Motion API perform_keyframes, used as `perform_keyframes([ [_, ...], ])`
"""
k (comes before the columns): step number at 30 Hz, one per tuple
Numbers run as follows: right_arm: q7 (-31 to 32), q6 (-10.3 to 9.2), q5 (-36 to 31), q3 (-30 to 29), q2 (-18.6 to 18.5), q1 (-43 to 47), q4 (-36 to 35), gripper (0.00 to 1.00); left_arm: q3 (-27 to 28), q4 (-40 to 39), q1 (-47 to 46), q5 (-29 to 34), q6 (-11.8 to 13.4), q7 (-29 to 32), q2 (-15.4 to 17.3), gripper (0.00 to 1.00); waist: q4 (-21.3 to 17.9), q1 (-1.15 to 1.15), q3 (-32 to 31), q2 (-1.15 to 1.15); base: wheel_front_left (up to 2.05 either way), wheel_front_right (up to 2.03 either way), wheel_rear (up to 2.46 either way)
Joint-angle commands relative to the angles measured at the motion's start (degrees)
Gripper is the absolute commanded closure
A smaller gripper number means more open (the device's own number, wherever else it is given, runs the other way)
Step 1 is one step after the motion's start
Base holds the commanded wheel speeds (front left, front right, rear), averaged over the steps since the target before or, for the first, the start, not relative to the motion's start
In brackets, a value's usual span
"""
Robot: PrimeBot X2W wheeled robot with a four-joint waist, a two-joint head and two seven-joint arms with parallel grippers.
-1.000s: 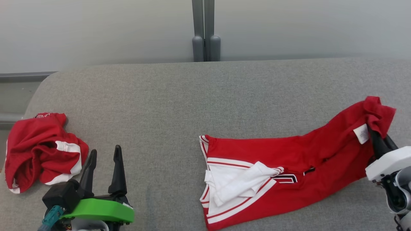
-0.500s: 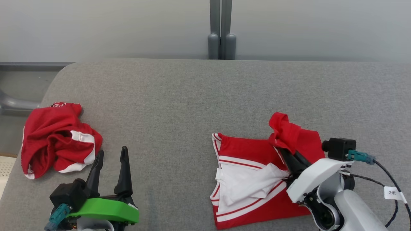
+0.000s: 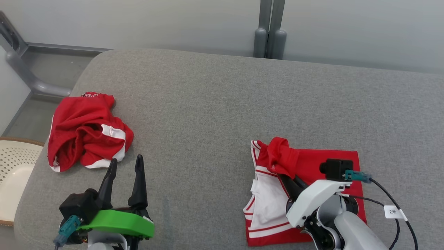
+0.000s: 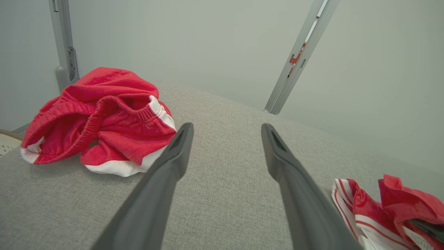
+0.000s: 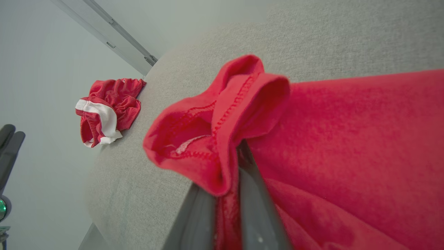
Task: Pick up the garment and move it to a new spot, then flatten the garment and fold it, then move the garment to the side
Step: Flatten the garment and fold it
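The right fingers point(image 3: 294, 184), clenched on one end of the red garment point(image 3: 308, 158), have carried it across, so the fold is half made. The left fingers point(image 3: 138, 184) wait spread and empty.

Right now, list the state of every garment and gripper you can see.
garment, lying on the grey cushion, partly doubled over, one red edge bunched in the right gripper
second garment, crumpled in a heap near the cushion's left end, nothing touching it
left gripper, jaws open, empty, apart from both garments
right gripper, jaws shut on the garment's red edge
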Motion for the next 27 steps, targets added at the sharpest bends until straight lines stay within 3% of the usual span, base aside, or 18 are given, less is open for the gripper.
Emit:
perform_keyframes([
  [1, -0.85, 0.03, 0.28, 0.22, 0.07, -0.90, 1.07, 1.00, 0.18, 0.17, -0.86, 0.24, -0.28, -0.25, -0.22, 0.00, 0.13, 0.00, 0.13, 0.00, 0.00, 0.00, 0.00],
  [2, -1.24, 0.03, 0.40, 0.54, 0.17, -1.25, 2.01, 0.78, 0.21, 0.26, -0.84, 0.26, -0.31, -0.26, -0.23, 0.00, 0.06, 0.00, 0.11, 0.00, 0.00, 0.00, 0.00],
  [3, -1.42, 0.03, 0.54, 0.77, 0.25, -1.56, 2.74, 0.44, 0.24, 0.31, -0.84, 0.25, -0.35, -0.26, -0.21, 0.00, -0.02, 0.00, 0.10, 0.00, 0.00, 0.00, 0.00],
  [4, -1.63, 0.03, 0.47, 1.18, 0.30, -1.96, 3.55, 0.00, 0.27, 0.38, -0.87, 0.24, -0.39, -0.27, -0.19, 0.00, -0.17, 0.00, 0.08, 0.00, 0.00, 0.00, 0.00],
  [10, -2.90, 0.03, 2.54, 3.22, 0.20, -2.92, 1.69, 0.00, 0.88, 0.43, -0.25, 0.03, 0.08, -0.27, 0.02, 0.00, -1.98, 0.00, -0.63, 0.00, 0.00, 0.00, 0.00],
  [15, -6.03, 0.03, 3.05, 1.14, -3.56, -1.80, -5.82, 0.00, 1.65, -0.02, 0.90, -0.15, 0.39, -0.30, 0.09, 0.00, -4.19, 0.00, -1.45, 0.00, 0.00, 0.00, 0.00],
  [22, -9.73, 0.03, -3.32, -9.75, -11.33, 0.90, -11.01, 0.00, 1.82, -0.23, 1.37, 0.12, 0.17, -0.34, -0.65, 0.00, -6.87, 0.00, -1.86, 0.00, 0.00, 0.00, 0.00],
  [27, -8.23, 0.03, -8.74, -14.58, -12.68, 2.21, -8.90, 0.00, 1.73, -0.13, 1.12, 0.55, -0.15, -0.31, -0.88, 0.00, -7.33, 0.00, -1.59, 0.00, 0.00, 0.00, 0.00],
])
